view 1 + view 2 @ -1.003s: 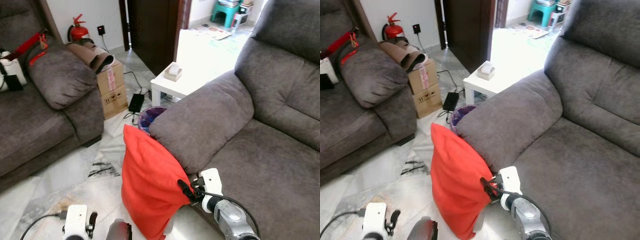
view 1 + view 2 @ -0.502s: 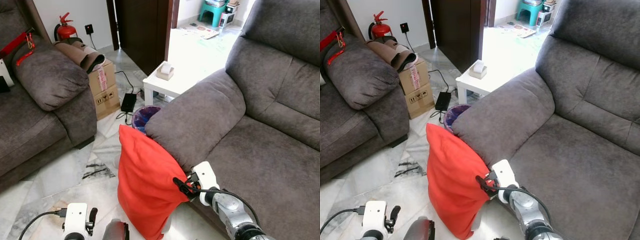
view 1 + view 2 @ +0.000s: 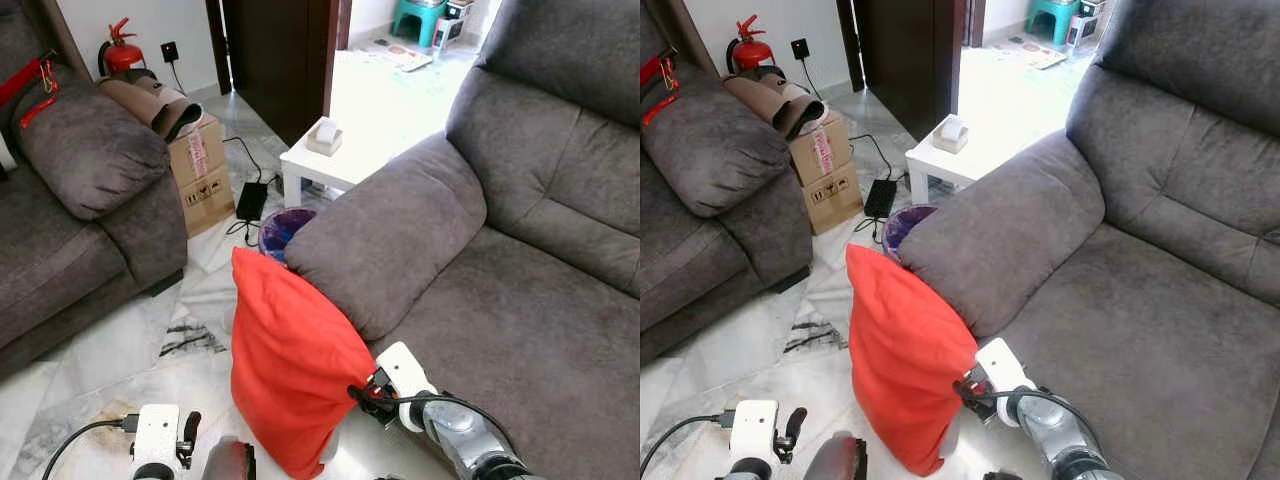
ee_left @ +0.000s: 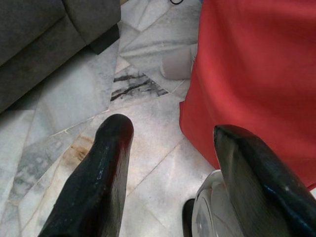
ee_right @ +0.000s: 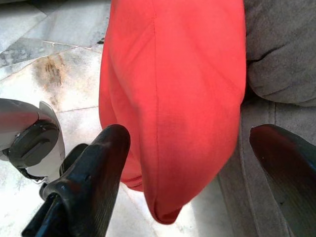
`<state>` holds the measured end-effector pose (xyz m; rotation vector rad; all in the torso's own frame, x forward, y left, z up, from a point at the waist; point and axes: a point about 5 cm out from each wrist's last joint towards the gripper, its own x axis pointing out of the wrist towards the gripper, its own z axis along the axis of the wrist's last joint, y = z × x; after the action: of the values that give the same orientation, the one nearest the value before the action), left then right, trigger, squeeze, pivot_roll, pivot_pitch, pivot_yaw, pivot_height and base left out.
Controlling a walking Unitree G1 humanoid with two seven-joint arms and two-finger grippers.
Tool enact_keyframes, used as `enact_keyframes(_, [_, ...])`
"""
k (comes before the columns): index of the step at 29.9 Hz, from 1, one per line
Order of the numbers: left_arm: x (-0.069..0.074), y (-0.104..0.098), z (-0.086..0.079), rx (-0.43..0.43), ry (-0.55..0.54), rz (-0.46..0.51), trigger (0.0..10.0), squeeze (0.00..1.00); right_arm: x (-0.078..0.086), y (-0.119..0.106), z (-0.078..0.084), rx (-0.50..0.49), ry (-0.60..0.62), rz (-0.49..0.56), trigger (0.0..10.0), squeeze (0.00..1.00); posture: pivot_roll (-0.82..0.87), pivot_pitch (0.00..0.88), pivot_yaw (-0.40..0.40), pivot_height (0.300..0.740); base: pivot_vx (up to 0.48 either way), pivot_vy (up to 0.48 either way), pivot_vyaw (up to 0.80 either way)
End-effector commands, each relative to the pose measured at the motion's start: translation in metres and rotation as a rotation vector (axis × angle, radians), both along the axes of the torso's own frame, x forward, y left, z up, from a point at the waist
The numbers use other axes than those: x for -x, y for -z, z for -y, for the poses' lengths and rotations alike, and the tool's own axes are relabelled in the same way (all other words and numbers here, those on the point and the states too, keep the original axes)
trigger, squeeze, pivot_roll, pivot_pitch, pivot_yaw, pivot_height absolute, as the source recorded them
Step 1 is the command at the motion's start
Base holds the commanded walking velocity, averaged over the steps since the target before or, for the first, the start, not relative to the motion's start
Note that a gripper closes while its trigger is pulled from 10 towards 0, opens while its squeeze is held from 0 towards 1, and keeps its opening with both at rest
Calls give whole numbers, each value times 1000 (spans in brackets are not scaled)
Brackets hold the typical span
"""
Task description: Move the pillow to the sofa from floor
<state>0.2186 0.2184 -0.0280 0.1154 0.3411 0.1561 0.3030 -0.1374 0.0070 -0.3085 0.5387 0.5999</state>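
A red pillow (image 3: 290, 360) stands upright on the marble floor, leaning against the armrest (image 3: 395, 235) of the grey sofa (image 3: 530, 330). My right gripper (image 3: 365, 393) is at the pillow's lower right edge, beside the sofa's front. In the right wrist view the right gripper (image 5: 186, 133) is open, its fingers (image 5: 98, 163) spread wide with the pillow (image 5: 173, 74) between them. My left gripper (image 4: 173, 127) is open low over the floor, left of the pillow (image 4: 256, 74), holding nothing.
A purple waste bin (image 3: 283, 228) sits behind the pillow. Beyond it are a small white table (image 3: 330, 160), a cardboard box (image 3: 196, 165) and a black power adapter (image 3: 250, 200) with cables. A second grey sofa (image 3: 80, 200) stands on the left.
The whole view has shifted a little as the camera moved. My right gripper stays at the pillow's lower right edge, slightly lower. The pillow still leans on the armrest.
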Motion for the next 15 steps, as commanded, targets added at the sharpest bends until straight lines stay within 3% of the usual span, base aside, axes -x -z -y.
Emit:
enact_keyframes(1, [6, 2, -1, -3, 4, -2, 10000, 0, 6, 7, -1, 10, 15, -28, 10000, 0, 203, 214, -31, 641, 0, 0, 0])
enact_keyframes(15, [5, -19, 0, -36, 37, 122, 10000, 0, 2, 3, -7, -5, 74, 38, 10000, 0, 248, 291, -24, 641, 0, 0, 0])
